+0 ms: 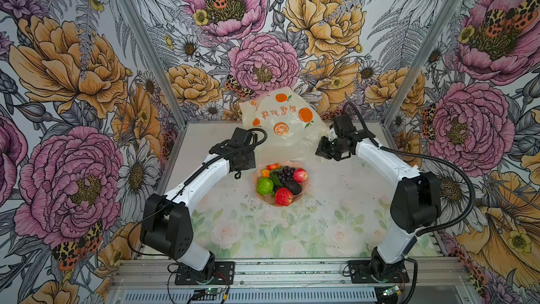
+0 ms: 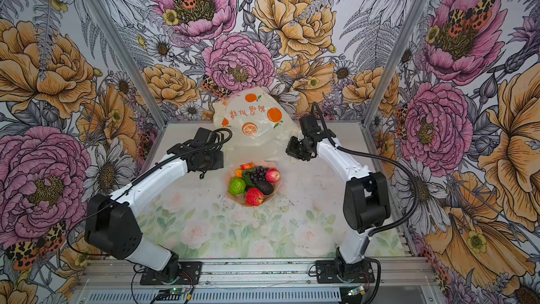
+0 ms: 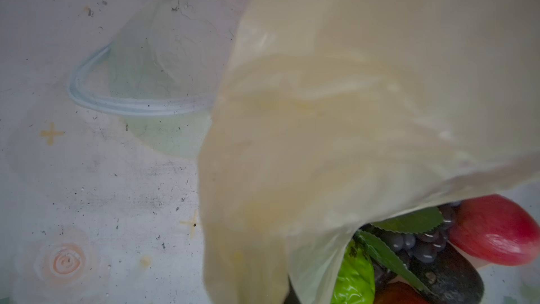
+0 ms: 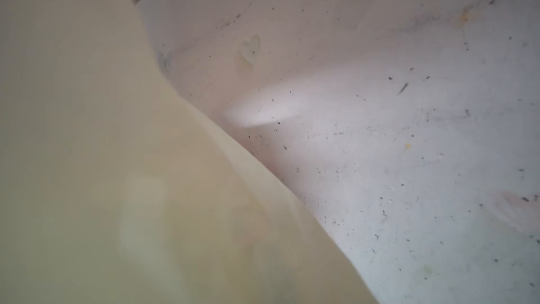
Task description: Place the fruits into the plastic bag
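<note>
While pinched by left gripper point(image 1: 252, 155) and right gripper point(image 1: 320, 152), plastic bag point(image 1: 280, 118) lengthwise front-to-back.

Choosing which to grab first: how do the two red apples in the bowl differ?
The front apple is deeper red; the back apple is paler, pinkish-red. The front apple lies at the near rim of the bowl, beside the green fruit; the back apple sits at its right side, by the grapes. Both are in the bowl, not the bag.
</note>
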